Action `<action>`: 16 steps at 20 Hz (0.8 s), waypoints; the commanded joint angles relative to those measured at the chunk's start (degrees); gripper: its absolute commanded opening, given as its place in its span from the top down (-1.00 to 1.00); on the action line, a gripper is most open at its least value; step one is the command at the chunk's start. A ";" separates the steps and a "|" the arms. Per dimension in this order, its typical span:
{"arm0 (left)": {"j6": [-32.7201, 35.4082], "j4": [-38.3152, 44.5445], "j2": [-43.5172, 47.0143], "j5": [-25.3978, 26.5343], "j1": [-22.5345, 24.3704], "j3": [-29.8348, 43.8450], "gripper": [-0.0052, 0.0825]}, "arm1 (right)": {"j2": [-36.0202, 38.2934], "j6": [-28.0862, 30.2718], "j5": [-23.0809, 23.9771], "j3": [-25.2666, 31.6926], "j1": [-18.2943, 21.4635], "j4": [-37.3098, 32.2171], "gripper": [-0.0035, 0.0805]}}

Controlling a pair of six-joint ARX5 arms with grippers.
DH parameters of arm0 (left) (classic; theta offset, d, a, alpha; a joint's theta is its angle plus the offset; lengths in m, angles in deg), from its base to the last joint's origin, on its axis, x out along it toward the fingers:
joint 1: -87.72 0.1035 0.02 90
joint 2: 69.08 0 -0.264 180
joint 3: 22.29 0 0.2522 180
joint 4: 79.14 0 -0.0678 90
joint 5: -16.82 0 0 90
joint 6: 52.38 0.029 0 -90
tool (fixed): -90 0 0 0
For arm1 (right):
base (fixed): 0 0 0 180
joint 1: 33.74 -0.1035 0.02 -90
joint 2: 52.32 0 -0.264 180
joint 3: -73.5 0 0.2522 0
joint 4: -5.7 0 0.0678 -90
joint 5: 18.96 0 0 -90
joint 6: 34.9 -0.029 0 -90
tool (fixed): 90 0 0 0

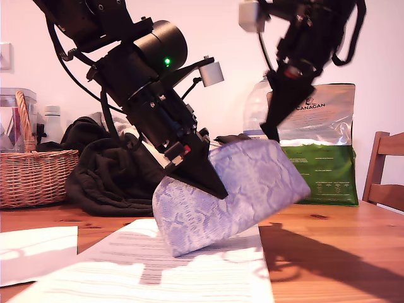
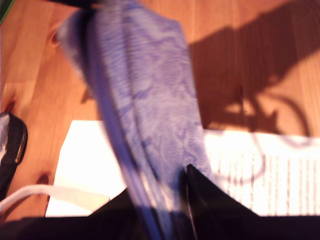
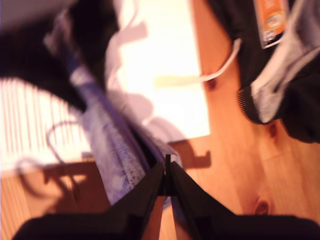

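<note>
First claw (image 1: 213,188) grips pouch (image 1: 259,183) middle; second claw (image 1: 273,134), raised end.

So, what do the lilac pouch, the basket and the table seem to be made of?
The pouch looks like faux snakeskin, fabric or vinyl: lilac scale print, soft folds. The basket is woven wicker, matte, with visible strands. The table looks like varnished wood: orange-brown grain, knots, slight shine.

I see a lilac snakeskin-print pouch (image 1: 233,189), soft and plump, tilted: its lower corner rests on the printed sheet (image 1: 189,278), the other end raised.
</note>
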 commanded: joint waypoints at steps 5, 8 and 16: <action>0.63 -0.57 -2.08 1.01 -0.87 0.37 0.51 | 0.11 -6.29 -2.19 -1.33 -3.28 -1.86 0.95; 0.61 -0.50 -2.10 1.33 -0.87 0.37 0.51 | 0.11 -10.14 -5.51 -1.36 -3.74 -3.15 0.95; 0.59 -0.02 -2.10 1.46 -0.87 0.37 0.51 | 0.11 -18.18 -17.27 -1.36 -4.20 -4.98 0.95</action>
